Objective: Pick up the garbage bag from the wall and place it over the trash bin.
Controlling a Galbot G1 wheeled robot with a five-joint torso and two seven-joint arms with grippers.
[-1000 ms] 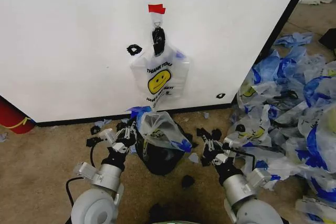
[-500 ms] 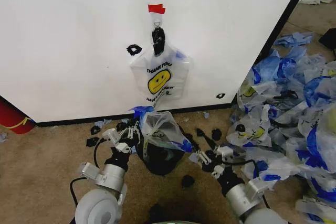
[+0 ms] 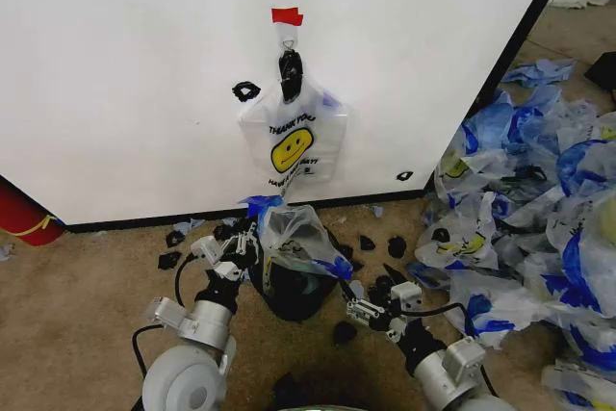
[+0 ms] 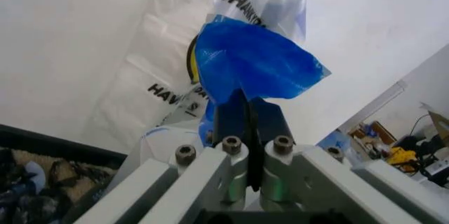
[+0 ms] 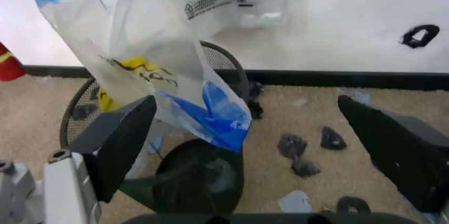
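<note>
A translucent white garbage bag (image 3: 298, 236) with blue handles and a yellow face hangs crumpled over the small round black trash bin (image 3: 289, 294). My left gripper (image 3: 241, 243) is shut on its blue handle (image 4: 253, 63), just left of the bin. To the bin's right and nearer to me, my right gripper (image 3: 371, 310) is open and holds nothing. In the right wrist view its fingers (image 5: 119, 140) spread wide, facing the bag (image 5: 161, 71) and the mesh bin (image 5: 214, 176). Another smiley "THANK YOU" bag (image 3: 292, 141) hangs from the hook on the white wall (image 3: 125, 74).
A heap of blue-and-white bags (image 3: 529, 209) covers the floor at the right. Small black scraps (image 3: 390, 245) lie on the tan carpet around the bin. A red object (image 3: 21, 214) sits at the wall's left foot. Red tape (image 3: 287, 15) marks the hook.
My right gripper has drawn back toward me and a little left, lower beside the bin, and has opened. The left gripper and the held bag have hardly moved.
</note>
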